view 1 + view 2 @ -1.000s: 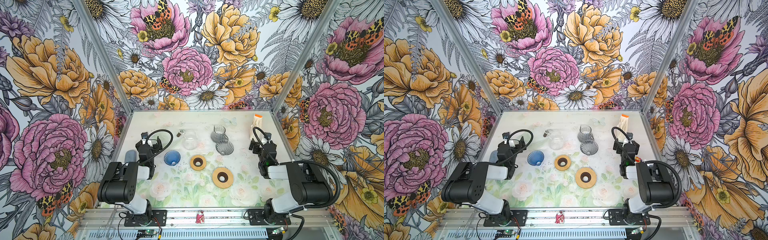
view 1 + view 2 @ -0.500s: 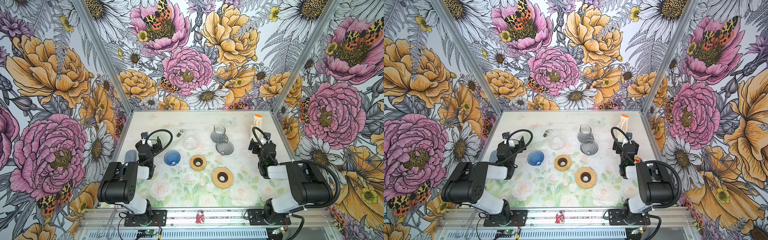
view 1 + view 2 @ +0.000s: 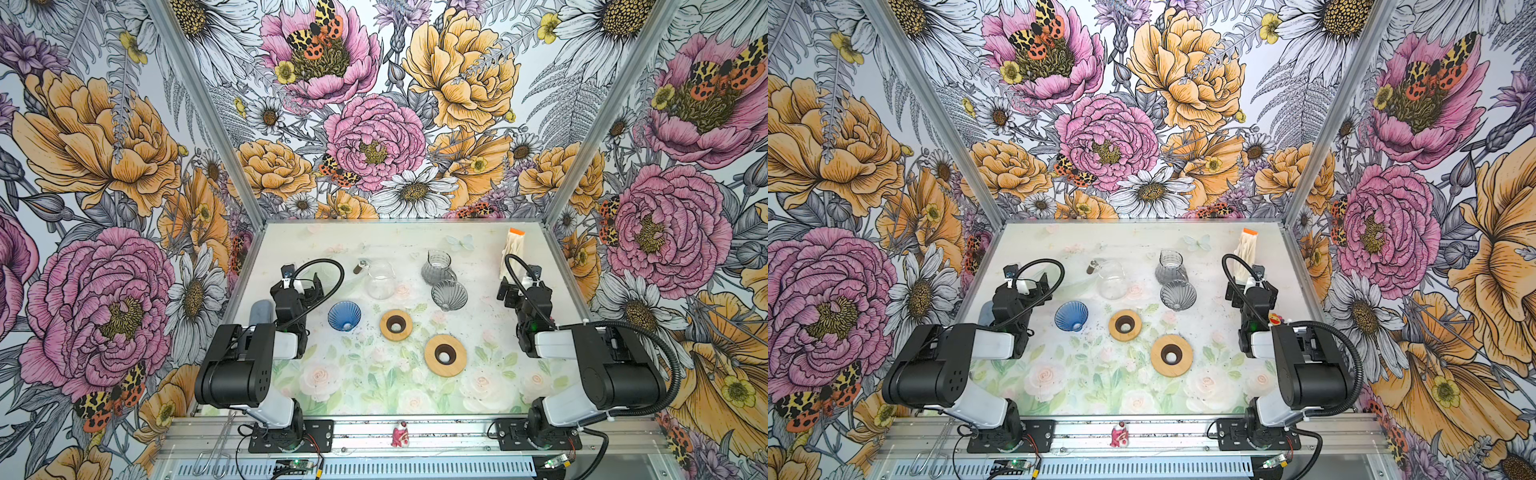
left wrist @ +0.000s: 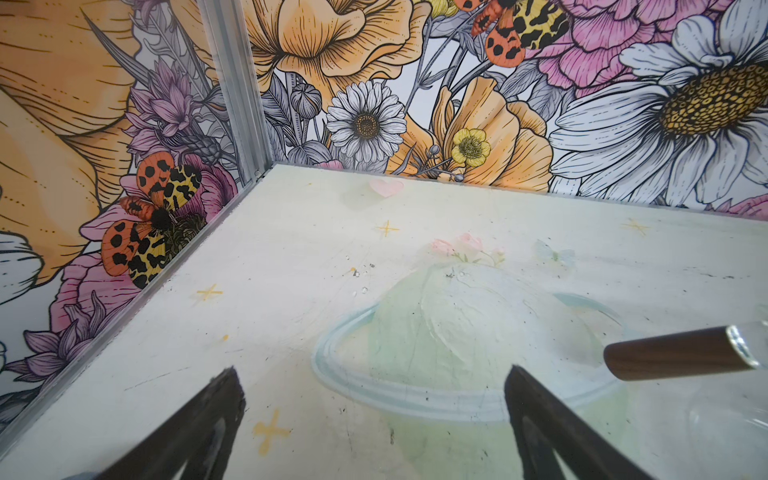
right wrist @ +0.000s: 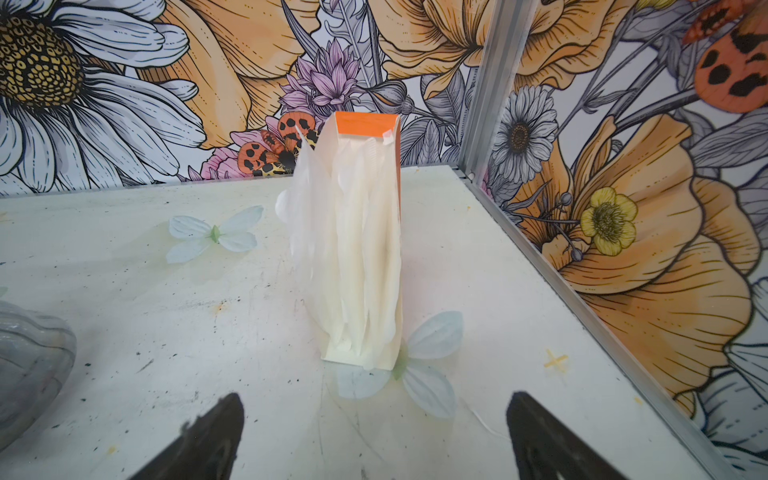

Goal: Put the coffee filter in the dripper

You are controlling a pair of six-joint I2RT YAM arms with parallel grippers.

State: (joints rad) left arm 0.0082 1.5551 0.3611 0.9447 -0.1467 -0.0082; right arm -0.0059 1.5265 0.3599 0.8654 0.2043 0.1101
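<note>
**Status:** not begun, as I judge it. No filter has been drawn and no dripper is lined.

**Left gripper** (image 4: 372,370): jaws spread wide with nothing between them. It sits just left of the blue dripper (image 3: 344,316) and slightly behind it. Ahead of it in the left wrist view is a pale ringed planet printed on the table top.

**Blue dripper:** ribbed bowl bare, no paper in it.

**Glass server** (image 3: 380,280): wooden handle, stands behind the blue dripper and a little to its right.

**Wooden ring** (image 3: 395,325): just right of the blue dripper. The larger wooden ring (image 3: 444,355) is further right and nearer the front.

**Grey dripper** (image 3: 449,295): well right of the blue dripper. It holds no paper either, as far as both top views show.

**Filter pack** (image 3: 514,249): far right of the blue dripper, toward the back wall, upright with an orange top. The coffee filters (image 5: 353,257) fan out of its open face, and all are in the pack.

**Right gripper** (image 5: 374,395): jaws fully apart and empty, far right of the blue dripper. It faces the pack from just in front without touching it.

**Remaining:** pinch out one filter, carry it across and seat it in a dripper. The pictures do not say which dripper.

**Against the earlier frames:** no visible change. Both arms and every object sit where they did.
</note>
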